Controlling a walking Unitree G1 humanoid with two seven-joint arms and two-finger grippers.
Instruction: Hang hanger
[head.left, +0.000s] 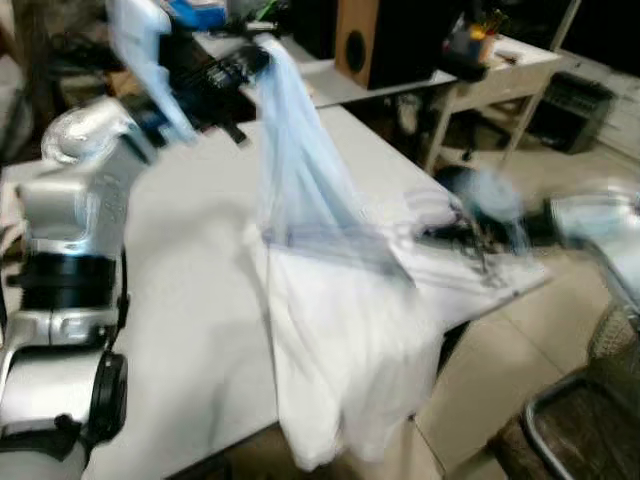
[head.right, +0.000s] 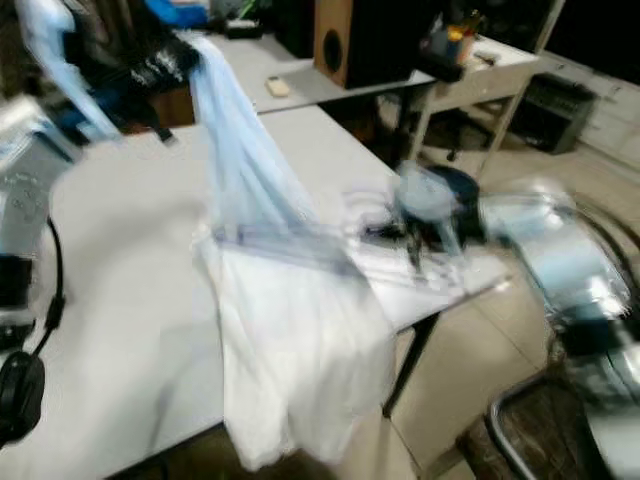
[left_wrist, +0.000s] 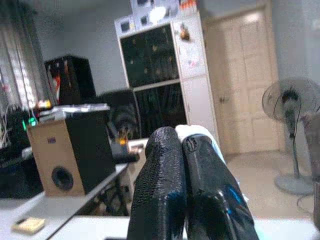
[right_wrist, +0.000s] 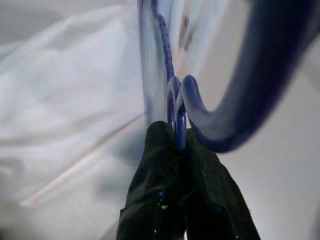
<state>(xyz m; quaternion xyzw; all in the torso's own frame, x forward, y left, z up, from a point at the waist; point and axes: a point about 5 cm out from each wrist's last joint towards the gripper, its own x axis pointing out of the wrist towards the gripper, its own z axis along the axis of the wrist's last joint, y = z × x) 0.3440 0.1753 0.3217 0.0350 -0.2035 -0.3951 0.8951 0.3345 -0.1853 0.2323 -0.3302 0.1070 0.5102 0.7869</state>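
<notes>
On the left, my left gripper (head.left: 238, 68) has its fingers pressed together on the top of the pale blue shirt (head.left: 310, 200), held up above the white table (head.left: 180, 300). The shirt hangs down over the table edge. On the right, my right gripper (right_wrist: 179, 145) pinches the hook of the blue hanger (right_wrist: 240, 100) near the table corner. I judge we are lifting; next a rail must be found.
</notes>
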